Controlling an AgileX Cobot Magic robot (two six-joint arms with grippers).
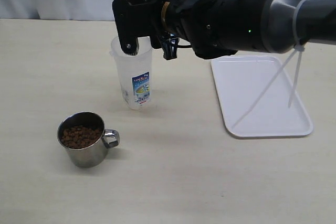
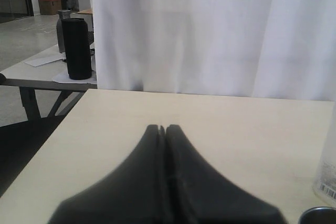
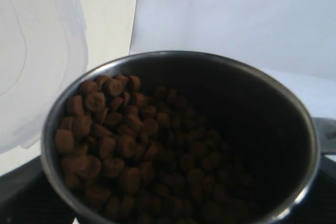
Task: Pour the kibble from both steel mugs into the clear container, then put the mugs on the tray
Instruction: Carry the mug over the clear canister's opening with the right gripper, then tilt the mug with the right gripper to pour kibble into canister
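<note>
— Steel in the right end effector (image 1: 140,24)?
— Yes. It grasps the held mug (image 3: 262,119), and the kibble (image 3: 121,140) inside is heaped toward the side nearest the clear container (image 1: 134,77).
— Where does that container stand?
— Upright on the table (image 1: 184,192), directly beneath the right end effector. Its rim is just beside the mug's lip.
— And the other mug?
— The standing mug (image 1: 84,142) sits on the table, below and to the left of that end effector in the exterior view. It is well apart from it, upright, with more kibble inside.
— The tray (image 1: 262,121)?
— White, flat on the table to the end effector's right, under the forearm and apart from the container.
— The left end effector (image 2: 163,129)?
— Clenched, with its fingertips pressed together and nothing between them, well above the table.
</note>
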